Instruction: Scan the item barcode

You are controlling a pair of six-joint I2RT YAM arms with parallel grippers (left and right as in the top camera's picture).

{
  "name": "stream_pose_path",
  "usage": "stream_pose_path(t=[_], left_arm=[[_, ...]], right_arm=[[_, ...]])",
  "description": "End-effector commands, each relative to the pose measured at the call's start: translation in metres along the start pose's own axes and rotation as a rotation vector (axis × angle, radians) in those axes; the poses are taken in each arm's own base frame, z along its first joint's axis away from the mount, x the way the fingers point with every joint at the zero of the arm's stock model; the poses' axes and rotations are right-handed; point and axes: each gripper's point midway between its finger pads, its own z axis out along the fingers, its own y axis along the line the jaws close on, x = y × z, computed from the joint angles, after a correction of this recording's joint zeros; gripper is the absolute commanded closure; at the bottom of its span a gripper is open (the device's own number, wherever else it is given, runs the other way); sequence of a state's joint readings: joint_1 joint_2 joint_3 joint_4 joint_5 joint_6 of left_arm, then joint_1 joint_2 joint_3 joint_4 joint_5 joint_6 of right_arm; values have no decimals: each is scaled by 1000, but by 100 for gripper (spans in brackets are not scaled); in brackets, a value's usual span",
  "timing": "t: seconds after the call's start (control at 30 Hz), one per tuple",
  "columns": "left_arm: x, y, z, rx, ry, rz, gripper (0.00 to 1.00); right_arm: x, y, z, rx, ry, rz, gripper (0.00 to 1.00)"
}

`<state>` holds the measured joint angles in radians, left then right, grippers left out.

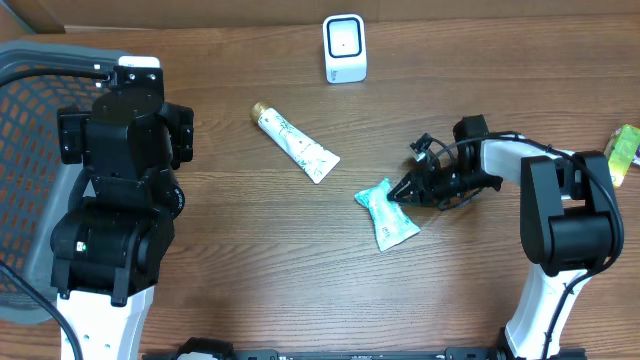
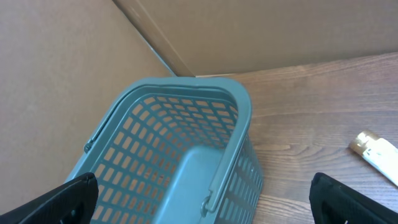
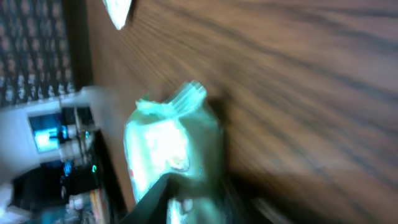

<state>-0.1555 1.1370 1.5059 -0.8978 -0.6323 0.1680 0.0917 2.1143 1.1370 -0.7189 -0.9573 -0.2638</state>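
the teal pouch (image 1: 387, 212) lies flat on the tabletop (image 1: 250, 260), right of centre and well apart from the scanner (image 1: 345, 48) standing at the far edge. the right tool (image 1: 405, 190) reaches in low from the right and meets the pouch's upper right edge. its tips look drawn together on that edge, though the right wrist view is blurred and shows only the pouch crowding in between the dark fingers. judgement: the grip is taken at the edge so the printed face stays free to be turned toward the scanner.

the left tool (image 2: 202, 186) hangs above the basket (image 1: 30, 90) with its fingers wide apart, holding nothing and clear of the working area.

count: one pouch, one white tube (image 1: 295, 143) lying loose between pouch and scanner, one scanner, one basket, one green item (image 1: 622, 150) partly cut off at the right margin, two arms.
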Motion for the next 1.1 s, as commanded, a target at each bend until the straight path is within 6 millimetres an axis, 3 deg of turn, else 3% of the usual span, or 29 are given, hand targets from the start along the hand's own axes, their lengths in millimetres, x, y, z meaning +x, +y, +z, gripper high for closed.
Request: stream_pose_path(t=[0.0,0.07,0.2,0.33,0.53,0.6,0.7,0.8,0.83,0.87,0.9,1.07], left_arm=[[-1,0,0,1,-4,6,0],[-1,0,0,1,-4,6,0],[-1,0,0,1,-4,6,0],[-1,0,0,1,-4,6,0],[-1,0,0,1,-4,6,0],[-1,0,0,1,-4,6,0],[-1,0,0,1,-4,6,0],[-1,0,0,1,-4,6,0],[-1,0,0,1,-4,6,0],[-1,0,0,1,-4,6,1],[-1,0,0,1,-4,6,0],[-1,0,0,1,-4,6,0]], right_arm=[[42,-43,19,122,94,59,90],[41,-39,19,99,88,58,96],[41,-39,19,99,88,70,96],[37,-27,11,70,107,123,96],[12,53,-20,-176,66,-12,96],[-5,97,-47,-212,9,-92,96],[-10,117,-61,-187,-29,-178,96],[-11,109,-65,-89,-27,-215,95],[-10,101,-64,-40,-15,-189,65],[-8,92,-64,5,-1,-159,19],[-6,84,-63,41,10,-136,0],[6,58,-53,104,25,-89,0]])
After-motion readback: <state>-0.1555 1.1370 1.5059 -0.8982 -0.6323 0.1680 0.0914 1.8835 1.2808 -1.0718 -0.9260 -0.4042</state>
